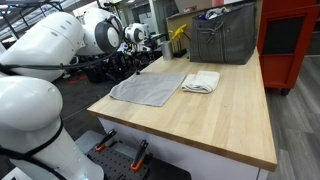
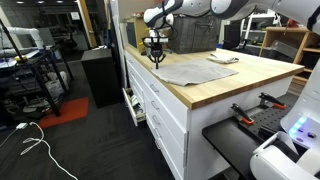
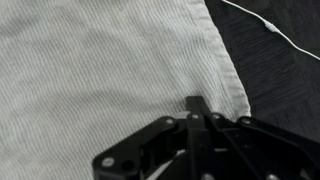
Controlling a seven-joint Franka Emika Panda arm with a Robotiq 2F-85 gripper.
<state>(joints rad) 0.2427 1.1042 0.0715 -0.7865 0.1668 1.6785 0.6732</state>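
A light grey ribbed cloth (image 1: 150, 88) (image 2: 187, 72) lies spread flat on the wooden table (image 1: 230, 115) (image 2: 200, 92). In the wrist view the cloth (image 3: 100, 70) fills most of the picture. My gripper (image 3: 193, 103) is shut, its two fingertips pressed together and resting on the cloth close to its right-hand corner and edge. No fabric shows between the fingertips. In both exterior views the gripper (image 1: 139, 47) (image 2: 155, 58) points down over the cloth's corner at the table's edge.
A folded white towel (image 1: 201, 82) (image 2: 223, 59) lies beside the cloth. A grey container (image 1: 224, 38) stands at the back of the table. Beyond the cloth's edge a white cable (image 3: 268, 28) lies on the dark floor. A red cabinet (image 1: 290, 35) stands behind.
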